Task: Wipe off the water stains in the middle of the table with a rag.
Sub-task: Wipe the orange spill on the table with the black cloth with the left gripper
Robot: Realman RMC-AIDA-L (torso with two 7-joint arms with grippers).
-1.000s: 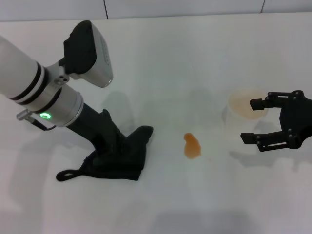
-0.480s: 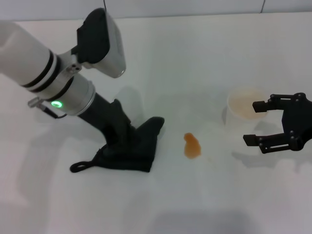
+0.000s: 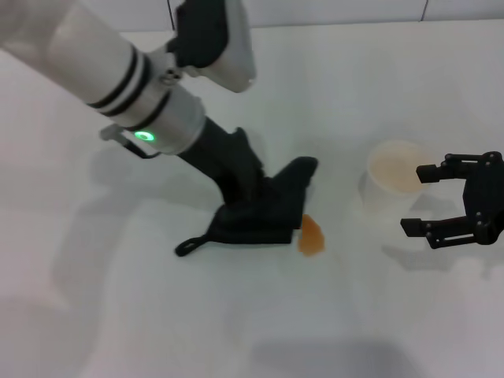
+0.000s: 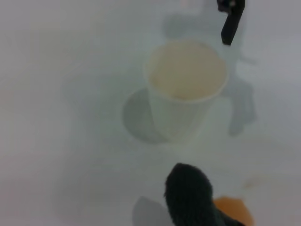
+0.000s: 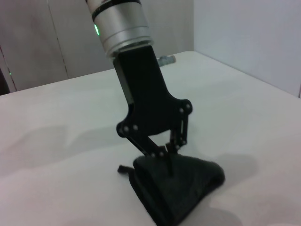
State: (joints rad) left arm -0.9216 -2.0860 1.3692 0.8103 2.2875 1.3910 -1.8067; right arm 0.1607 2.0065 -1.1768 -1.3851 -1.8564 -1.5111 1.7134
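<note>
Head view shows the white table (image 3: 94, 315) filling nearly the whole picture, its grey-lined far edge running along the top. Over its left half the left arm (image 3: 102, 67), white with black bands and a green light on its silver wrist, slants down from the far left corner toward the middle. At its end the left gripper (image 3: 250, 206) lifts the rag (image 3: 264, 216), its fingers closed on the cloth; the right wrist view shows the black linkage (image 5: 150, 117) holding the fabric (image 5: 178, 190) with the finger tips sunk into a fold.

The rag hangs from the left gripper over the middle of the table, a dark crumpled cloth with one corner raised toward the far edge and a thin black loop (image 3: 189, 246) trailing off toward the left edge. Its near-right edge partly hides the water stains (image 3: 312, 236), a single small orange blot on the table just right of the cloth. The left wrist view shows that same orange patch (image 4: 233, 212) showing from behind the dark cloth tip (image 4: 188, 193).

Toward the right edge stands a translucent whitish plastic cup (image 3: 394, 179), upright, apart from the blot. Just beside it, nearer the right edge, hangs the right gripper (image 3: 422, 198), black, its two fingers spread wide with nothing between them and not touching the cup.
</note>
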